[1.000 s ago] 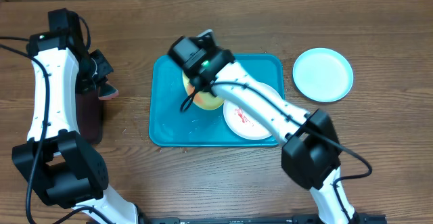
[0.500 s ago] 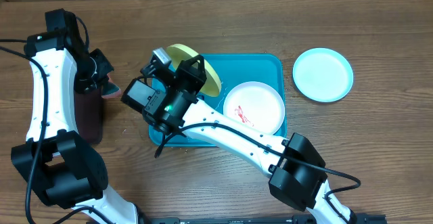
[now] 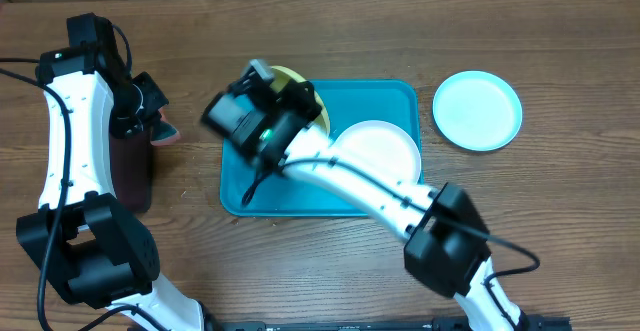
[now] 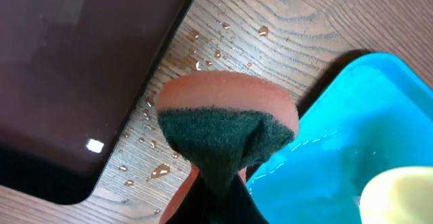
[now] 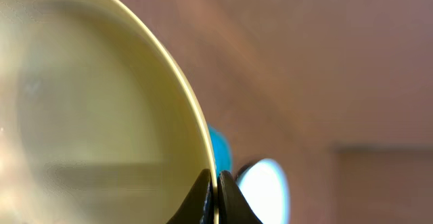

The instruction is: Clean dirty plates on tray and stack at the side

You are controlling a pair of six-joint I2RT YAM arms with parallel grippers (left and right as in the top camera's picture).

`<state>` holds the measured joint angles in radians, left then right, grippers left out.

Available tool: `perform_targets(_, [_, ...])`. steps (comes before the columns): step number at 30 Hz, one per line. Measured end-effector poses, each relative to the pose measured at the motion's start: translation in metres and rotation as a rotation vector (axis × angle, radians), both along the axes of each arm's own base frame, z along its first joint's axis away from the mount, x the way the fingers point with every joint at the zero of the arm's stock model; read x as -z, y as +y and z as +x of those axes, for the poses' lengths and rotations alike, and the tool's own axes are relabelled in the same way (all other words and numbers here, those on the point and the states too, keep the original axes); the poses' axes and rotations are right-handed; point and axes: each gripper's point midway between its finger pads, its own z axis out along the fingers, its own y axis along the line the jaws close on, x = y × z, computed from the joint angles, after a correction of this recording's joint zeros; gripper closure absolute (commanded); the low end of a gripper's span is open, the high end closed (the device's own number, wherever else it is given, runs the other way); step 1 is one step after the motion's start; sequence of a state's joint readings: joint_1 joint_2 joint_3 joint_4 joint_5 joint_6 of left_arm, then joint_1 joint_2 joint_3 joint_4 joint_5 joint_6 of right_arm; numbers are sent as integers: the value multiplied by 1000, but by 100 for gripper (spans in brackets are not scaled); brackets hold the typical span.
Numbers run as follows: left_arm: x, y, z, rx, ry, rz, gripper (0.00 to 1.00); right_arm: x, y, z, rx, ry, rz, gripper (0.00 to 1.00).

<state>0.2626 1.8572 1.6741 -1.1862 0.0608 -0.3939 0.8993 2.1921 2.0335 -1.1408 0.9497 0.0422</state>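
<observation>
My right arm (image 3: 350, 176) reaches across the turquoise tray (image 3: 300, 196), and the jaws of my right gripper (image 5: 215, 183) are clamped on the rim of the yellow-green plate (image 3: 298, 77), tilted over the tray's far-left corner. I count three plates: the white plate (image 3: 385, 146) sits in the tray and the light blue plate (image 3: 477, 110) lies on the table (image 3: 560, 221) beside it. The jaws of my left gripper (image 4: 215, 197) pinch one sponge (image 4: 226, 126).

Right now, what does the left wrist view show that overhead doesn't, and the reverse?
Left wrist only: water droplets on the table beside the dark tray, and the green scouring face of the sponge. Overhead only: the white plate on the turquoise tray, and the light blue plate on the table to its right. Both: the sponge, dark tray, turquoise tray, and the yellow-green plate, which is just a blurred edge in the wrist view.
</observation>
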Motion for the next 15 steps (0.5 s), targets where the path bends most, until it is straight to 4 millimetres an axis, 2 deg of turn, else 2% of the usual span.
perform_targets(6, [0, -1, 1, 2, -3, -7, 96, 35, -102, 31, 370, 153, 242, 96])
perform_targets(9, [0, -2, 1, 2, -7, -10, 96, 50, -131, 40, 499, 234, 411, 96])
perform_targets(12, [-1, -4, 2, 5, -10, -23, 96, 65, -150, 45, 591, 356, 608, 96])
perform_targets(15, [-1, -7, 3, 8, -14, -38, 96, 71, -174, 49, 681, 475, 827, 96])
